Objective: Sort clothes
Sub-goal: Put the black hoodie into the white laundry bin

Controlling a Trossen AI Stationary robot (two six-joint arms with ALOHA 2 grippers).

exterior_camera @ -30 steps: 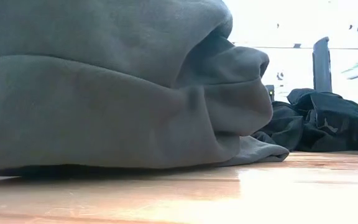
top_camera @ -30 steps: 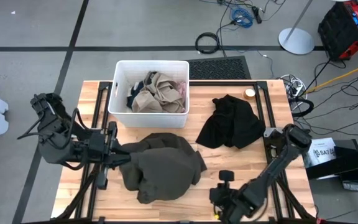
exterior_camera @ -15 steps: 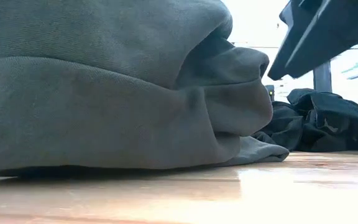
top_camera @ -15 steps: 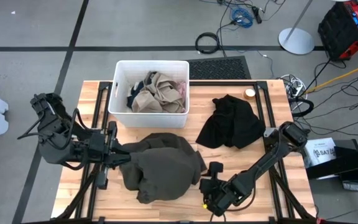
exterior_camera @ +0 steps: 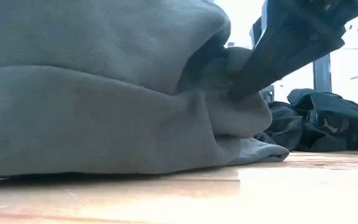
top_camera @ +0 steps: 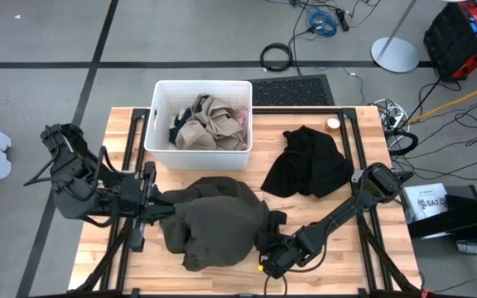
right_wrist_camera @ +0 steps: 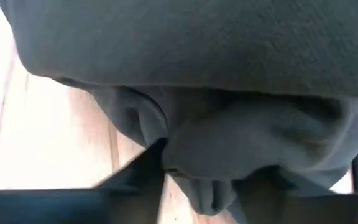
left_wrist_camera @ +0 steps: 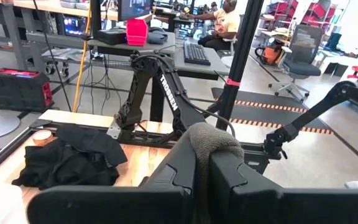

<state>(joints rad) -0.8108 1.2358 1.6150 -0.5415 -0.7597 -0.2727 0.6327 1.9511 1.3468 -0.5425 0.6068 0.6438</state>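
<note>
The dark olive garment [top_camera: 218, 219] lies heaped on the table's near middle and fills the low view [exterior_camera: 104, 93]. My left gripper [top_camera: 154, 204] is shut on its left end. My right gripper [top_camera: 265, 244] is at its right near edge, closing on a bunched fold [right_wrist_camera: 229, 62]. A black garment [top_camera: 309, 161] lies crumpled on the table at the right. Tan [top_camera: 205, 124], navy [top_camera: 180, 128] and pink [top_camera: 243, 116] garments lie in the white bin [top_camera: 157, 124]. My left gripper pinches a fold at the olive garment's left end [left_wrist_camera: 213, 140] between its two fingers; the fold pokes out past the fingertips. The fingers come about level from the table's left. That end is held up, and the rest lies on the table. My right gripper has a thick bunched fold at the garment's right near edge [right_wrist_camera: 210, 155] between its two fingers. It slants down from the table's right near side. One fingertip [exterior_camera: 241, 90] dents the fold in. The garment stays resting on the table.
The white bin stands at the far middle of the table. A small tape roll [top_camera: 332, 124] sits at the far right near the black garment [exterior_camera: 328, 121]. Bare wood shows along the near edge and at the near right corner.
My right gripper has gone down and toward the table's left, from the near right corner to the olive garment's right near edge. Its finger has pushed into the fold there and bunched it. The rest of the garment has kept still.
</note>
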